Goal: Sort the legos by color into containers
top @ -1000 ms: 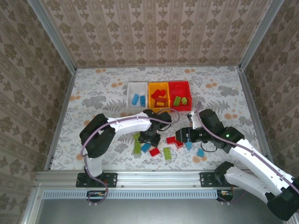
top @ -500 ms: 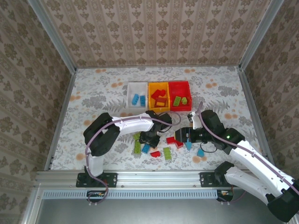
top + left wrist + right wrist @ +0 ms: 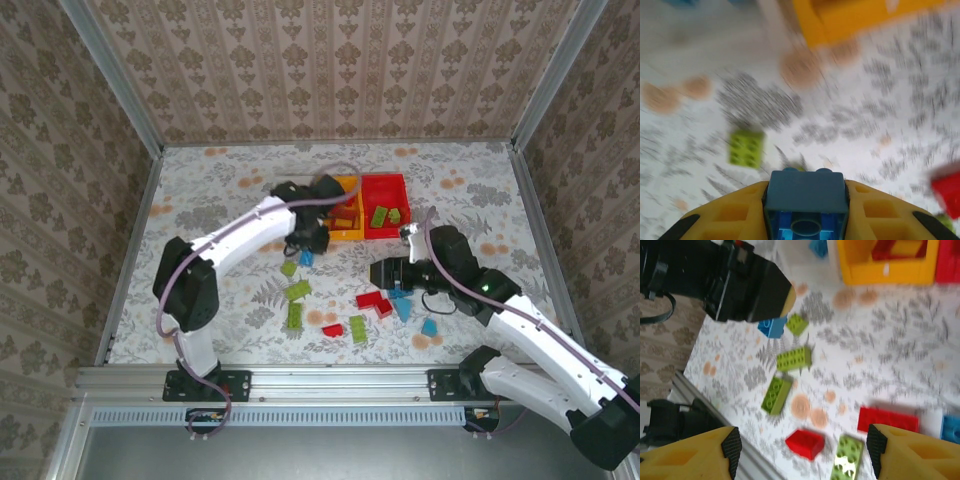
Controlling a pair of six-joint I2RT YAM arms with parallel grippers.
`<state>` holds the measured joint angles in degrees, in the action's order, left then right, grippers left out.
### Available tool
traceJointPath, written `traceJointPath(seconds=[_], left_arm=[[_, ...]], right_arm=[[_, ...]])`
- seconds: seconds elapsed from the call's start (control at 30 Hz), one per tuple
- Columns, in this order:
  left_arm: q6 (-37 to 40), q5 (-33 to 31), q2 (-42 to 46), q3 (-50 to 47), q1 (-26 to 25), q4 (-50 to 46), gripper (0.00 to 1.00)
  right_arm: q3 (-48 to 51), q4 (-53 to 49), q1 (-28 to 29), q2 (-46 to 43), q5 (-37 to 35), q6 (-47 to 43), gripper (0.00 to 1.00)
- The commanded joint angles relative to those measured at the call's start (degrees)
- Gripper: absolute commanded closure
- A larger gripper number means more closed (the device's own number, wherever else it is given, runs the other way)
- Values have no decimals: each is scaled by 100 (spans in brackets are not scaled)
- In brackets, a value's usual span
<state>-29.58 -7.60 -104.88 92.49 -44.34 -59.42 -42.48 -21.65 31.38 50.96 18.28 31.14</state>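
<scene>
**Blue lego**: a small brick, its hollow underside turned to the wrist camera, clamped between the yellow fingers of the left gripper. It hangs over the table, just near of the orange-yellow bin and left of the red bin. The left arm reaches far and rightward from its base, elbow out to the left. The right gripper points left, high over the table, fingers spread wide apart around nothing. Loose legos in lime green, red and blue lie scattered near of both grippers.
</scene>
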Motion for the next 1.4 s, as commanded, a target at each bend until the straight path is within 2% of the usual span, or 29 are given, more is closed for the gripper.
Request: traceJointPath(seconds=[0.0, 0.17, 0.3, 0.53, 0.7, 0.93, 1.07, 1.23, 1.37], left_arm=[[499, -283, -162, 450, 490, -150, 74], [863, -410, -873, 1240, 1028, 66, 74], [921, -350, -1438, 1695, 1322, 188, 74], [902, -164, -2061, 2137, 1415, 272, 73], [824, -69, -2160, 2113, 1416, 249, 64], [798, -39, -1896, 2111, 1428, 110, 48], [737, -31, -1606, 2082, 1427, 53, 46], [603, 135, -711, 1710, 1406, 216, 46], [492, 866, 593, 534, 1256, 807, 44]], right_arm=[[-316, 1006, -26, 248, -443, -307, 30], [-594, 1453, -60, 626, -880, -473, 28], [-761, 1515, -131, 818, -925, -464, 28], [-739, 1419, -197, 990, -893, -432, 28], [-708, 1202, -237, 1065, -861, -547, 28], [-852, 260, -246, 1039, -1044, -1197, 27], [-917, -296, -233, 996, -1090, -1596, 27], [-1111, -1066, 93, 1006, -1327, -2455, 27], [-1262, -1654, 759, 1271, -1644, -3258, 27]])
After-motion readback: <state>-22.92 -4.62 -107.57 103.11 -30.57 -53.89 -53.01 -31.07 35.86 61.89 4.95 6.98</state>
